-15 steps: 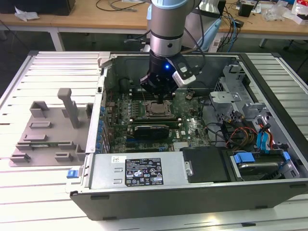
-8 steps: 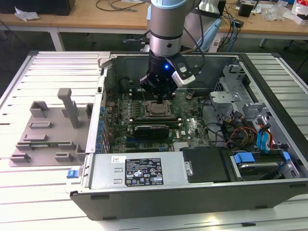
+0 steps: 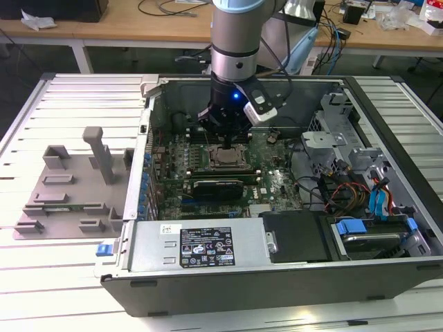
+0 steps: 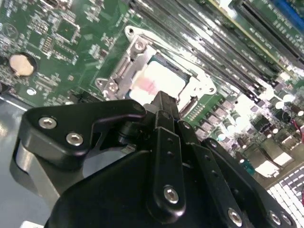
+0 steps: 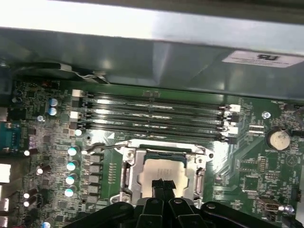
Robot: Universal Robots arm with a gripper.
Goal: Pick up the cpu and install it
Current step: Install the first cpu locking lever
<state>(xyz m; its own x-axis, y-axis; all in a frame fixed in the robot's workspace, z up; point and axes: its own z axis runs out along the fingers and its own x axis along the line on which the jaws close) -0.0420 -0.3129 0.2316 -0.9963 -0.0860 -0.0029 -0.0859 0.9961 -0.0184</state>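
The cpu (image 3: 225,159) is a pale silvery square chip lying flat inside the metal-rimmed socket frame (image 5: 126,167) on the green motherboard (image 3: 277,181). In both wrist views the cpu (image 4: 161,80) (image 5: 166,170) sits level within the frame. My gripper (image 3: 226,143) hangs straight over it inside the computer case. The black fingertips (image 5: 162,183) are pressed together with nothing between them, just over the chip's top. My gripper (image 4: 163,102) covers one edge of the cpu in the second wrist view.
The open computer case (image 3: 208,252) lies on a white slatted table. A grey plastic tray (image 3: 69,187) with upright posts sits at the exterior view's left. Memory slots (image 5: 156,116) run beside the socket. Drive bays and cables (image 3: 360,200) fill the case's right.
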